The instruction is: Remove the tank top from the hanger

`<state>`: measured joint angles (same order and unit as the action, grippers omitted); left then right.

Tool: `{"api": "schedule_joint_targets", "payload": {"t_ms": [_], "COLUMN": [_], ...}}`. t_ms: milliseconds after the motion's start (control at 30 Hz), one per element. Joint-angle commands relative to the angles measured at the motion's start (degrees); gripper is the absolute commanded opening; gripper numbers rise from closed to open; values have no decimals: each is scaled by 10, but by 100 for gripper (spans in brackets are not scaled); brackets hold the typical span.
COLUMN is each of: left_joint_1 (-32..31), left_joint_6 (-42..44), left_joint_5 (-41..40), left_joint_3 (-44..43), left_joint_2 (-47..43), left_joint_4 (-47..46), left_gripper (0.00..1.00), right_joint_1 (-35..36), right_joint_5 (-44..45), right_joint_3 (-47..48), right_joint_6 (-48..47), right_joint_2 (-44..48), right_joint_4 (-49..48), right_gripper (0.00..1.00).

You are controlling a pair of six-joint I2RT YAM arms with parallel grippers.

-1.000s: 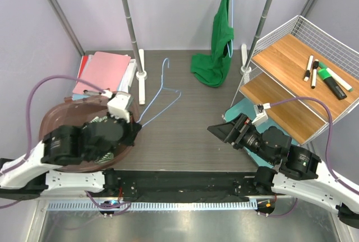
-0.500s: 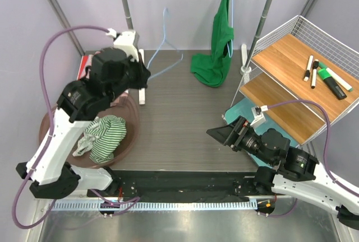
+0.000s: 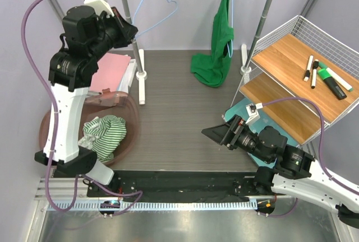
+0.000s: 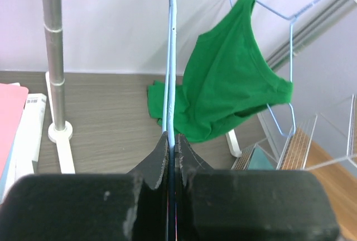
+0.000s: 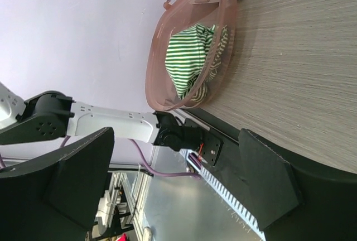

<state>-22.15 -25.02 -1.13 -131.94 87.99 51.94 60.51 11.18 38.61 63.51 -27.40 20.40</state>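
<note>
- One counter (image 3: 179,119) carries everything, with two arms bolted at its near edge.
- One clothes rail (image 3: 128,12) on two uprights stands at the back. One wire rack (image 3: 320,29) with two wooden shelves stands to the right.
- One brown basin (image 3: 128,120) sits at the left and holds one striped garment (image 3: 104,135).
- One green tank top (image 3: 216,46) hangs by a shoulder strap from the right end of the rail. It is plain and sleeveless, and its lower end is bunched on the counter.
- One pink folder (image 3: 109,71) lies on a stack behind the basin.
- There are two blue wire hangers. The bare hanger (image 4: 171,57) is pinched in the left gripper (image 4: 171,143), raised near the rail. The other hanger (image 4: 291,46) carries the green top.
- The right gripper (image 3: 213,134) is spread wide and holds nothing, well above the counter.
- Four markers (image 3: 322,77) lie on the upper shelf.
</note>
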Motion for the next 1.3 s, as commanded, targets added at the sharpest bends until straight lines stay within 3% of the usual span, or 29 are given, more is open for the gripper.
{"api": "schedule_joint_targets", "payload": {"t_ms": [0, 233, 300, 667, 867, 1033, 1200, 1267], "left_joint_1": [57, 134, 135, 135, 135, 135, 135, 135], "left_joint_6": [-49, -164, -166, -150, -127, -111, -110, -108], "left_joint_5": [92, 191, 195, 186, 176, 177, 176, 168], "left_joint_3": [-17, 21, 21, 214, 233, 251, 285, 295], "left_joint_2": [17, 38, 41, -67, -80, -83, -99, -107], "left_joint_4": [-83, -184, -177, -195, -151, -136, -143, -144], "left_gripper": [0, 0, 0, 0, 0, 20, 29, 41], "right_joint_1": [-1, -1, -1, -1, -1, -1, 0, 0], "right_joint_5": [-10, -4, -5, -15, -4, 7, -8, -17], "right_joint_3": [6, 10, 11, 9, 10, 5, 15, 14], "right_joint_6": [-4, -8, -7, -36, -93, -159, -198, -218], "right_joint_2": [2, 2, -2, -39, -58, -74, -102, -114], "right_joint_4": [-37, -37, -39, -46, -28, -24, -40, -63], "right_gripper": [99, 99, 99, 99, 99, 99, 99, 99]}}
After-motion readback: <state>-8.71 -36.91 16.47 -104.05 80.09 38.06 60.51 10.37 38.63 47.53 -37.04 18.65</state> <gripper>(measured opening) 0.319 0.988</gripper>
